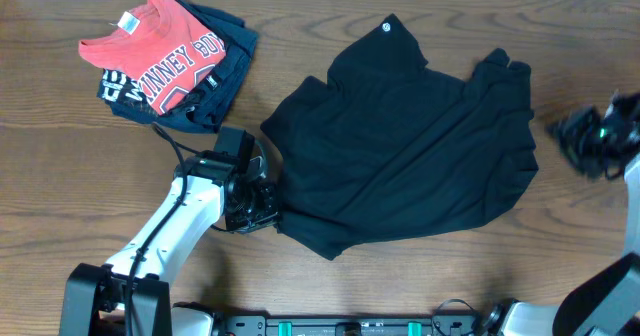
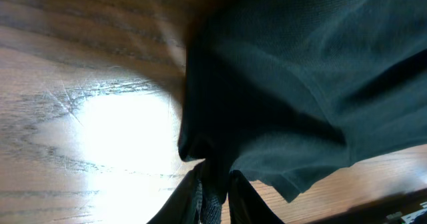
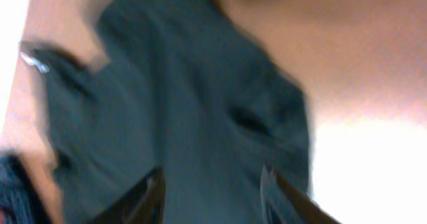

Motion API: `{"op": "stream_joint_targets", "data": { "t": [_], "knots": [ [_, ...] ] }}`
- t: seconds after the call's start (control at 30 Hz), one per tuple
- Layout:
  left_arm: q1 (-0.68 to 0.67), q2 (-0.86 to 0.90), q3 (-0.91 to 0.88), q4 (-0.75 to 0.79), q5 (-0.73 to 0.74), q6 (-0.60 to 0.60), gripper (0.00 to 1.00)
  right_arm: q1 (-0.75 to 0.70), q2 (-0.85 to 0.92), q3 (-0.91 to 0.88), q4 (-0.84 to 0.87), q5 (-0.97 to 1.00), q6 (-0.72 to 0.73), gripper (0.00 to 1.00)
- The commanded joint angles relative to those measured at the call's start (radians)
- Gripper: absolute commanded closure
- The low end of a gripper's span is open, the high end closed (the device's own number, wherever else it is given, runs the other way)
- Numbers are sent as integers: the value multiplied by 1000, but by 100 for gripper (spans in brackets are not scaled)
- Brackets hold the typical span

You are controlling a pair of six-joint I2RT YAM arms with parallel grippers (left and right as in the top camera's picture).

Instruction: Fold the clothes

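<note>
Barely started on this one, I'd say. The big plain black short-sleeved T-shirt (image 1: 400, 146) lies rumpled across the middle of the brown wooden table (image 1: 60, 176), drifting toward 3 o'clock. Its little white logo faces up near the 12 o'clock edge and the sleeves are bunched. I see no clean fold line anywhere, so flattening it and all the actual folding look like they're yet to come.

The left gripper (image 2: 215, 187) sits at roughly 8 o'clock of the shirt. Its fingers are nearly together with a pinch of the black hem caught between them, so I read that as grasping the shirt. The right gripper (image 3: 212, 184) is out at the table's 3 o'clock edge, off the cloth, its fingers spread apart with nothing between them. That view is pretty blurry though.

Count: one black shirt, one red T-shirt with white lettering (image 1: 150, 46) and one navy garment with white print (image 1: 215, 76) under it, piled at 10 o'clock, plus two grippers.
</note>
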Motion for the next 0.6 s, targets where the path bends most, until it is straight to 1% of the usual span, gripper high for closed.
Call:
{"op": "stream_joint_targets", "data": {
  "t": [0.0,0.1,0.27,0.47,0.5,0.53,0.57],
  "knots": [
    [5,-7,1,-6,2,3,83,18,17,-49,-92,96,-111,54],
    [5,-7,1,-5,2,3,83,32,17,-141,-82,106,-146,52],
    [5,-7,1,-5,2,3,83,29,17,-293,105,105,-83,55],
    [5,-7,1,-8,2,3,83,29,19,-438,323,24,-53,55],
    [5,-7,1,-7,2,3,83,29,19,-457,362,0,-51,56],
    [5,-7,1,-7,2,3,83,29,19,-470,393,-23,-42,61],
    [5,-7,1,-7,2,3,83,29,19,-480,418,-47,-41,69]
  ]
}}
